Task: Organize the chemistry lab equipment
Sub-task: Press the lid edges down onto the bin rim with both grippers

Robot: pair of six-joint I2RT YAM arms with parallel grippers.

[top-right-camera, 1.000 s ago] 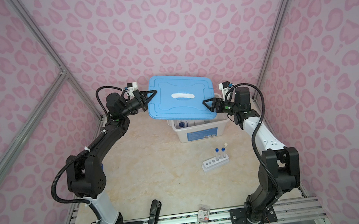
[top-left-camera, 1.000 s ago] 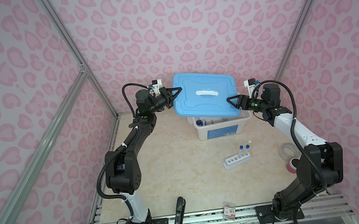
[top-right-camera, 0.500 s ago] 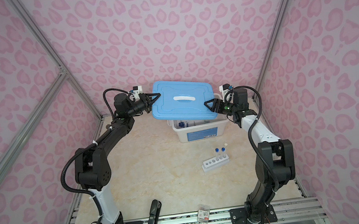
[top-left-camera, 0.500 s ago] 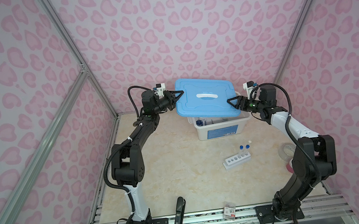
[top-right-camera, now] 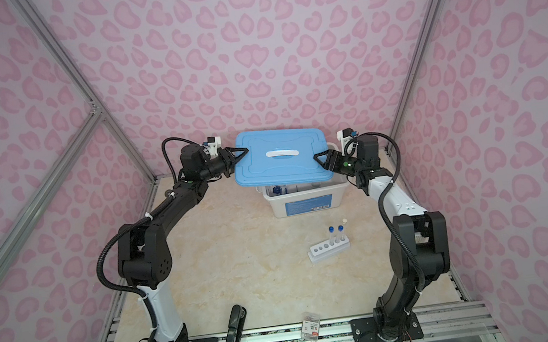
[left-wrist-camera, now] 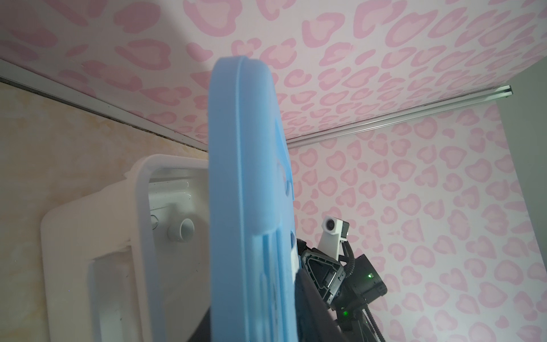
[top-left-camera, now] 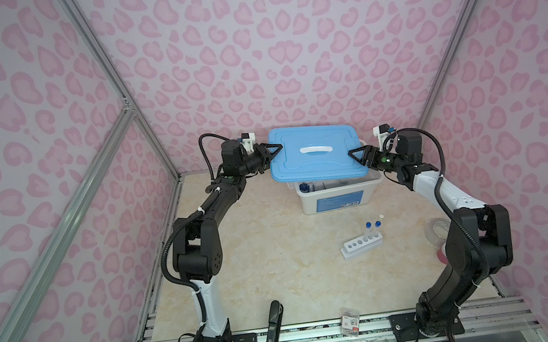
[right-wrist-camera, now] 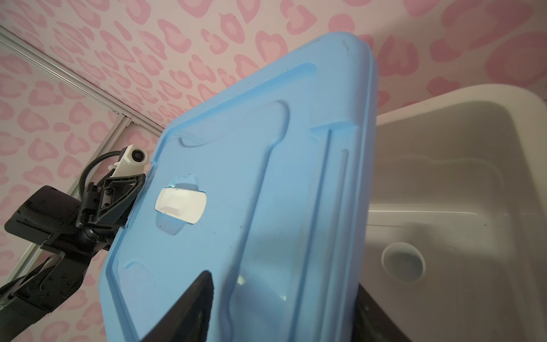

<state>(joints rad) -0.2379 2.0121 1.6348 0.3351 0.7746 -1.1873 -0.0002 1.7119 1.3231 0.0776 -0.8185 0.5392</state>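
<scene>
The loose lab pieces stood on the open worktop [top-left-camera: 274, 249], well apart from both tools, lower than the right tool [top-left-camera: 357, 155] and nearer the robot's bases. A six-hole white rack [top-left-camera: 362, 246] held two blue-capped tubes [top-left-camera: 367, 232] upright at one end, with a white-capped tube [top-left-camera: 381, 218] just beside them. The tubes looked thin, light and smooth, so probably slippery and easy to tip. I judged the best hold to be just under the cap, with a straight lift. The rack looked stiff but light and would likely slide unless taken across its long sides. What looked like the tiny white cup [left-wrist-camera: 180, 231] sat inside the white bin [top-left-camera: 339, 201], below and between the tools.

The blue lid [top-left-camera: 300, 163] spanned the gap between the tools. It lay askew over the bin and overhung toward the left tool [top-left-camera: 274, 152], leaving a strip of the bin's front uncovered. Each tool's jaws straddled one short edge of the lid, partly spread. Whether they pinched it or merely bracketed it could not be told. The lid looked broad, light and slightly flexible.

Room was tight behind the tools, near the back wall, and generous in front of them. A black stapler [top-left-camera: 274, 326] and a small packet [top-left-camera: 350, 323] lay by the front rail, and tape rolls [top-left-camera: 438, 226] sat close against the right arm.
</scene>
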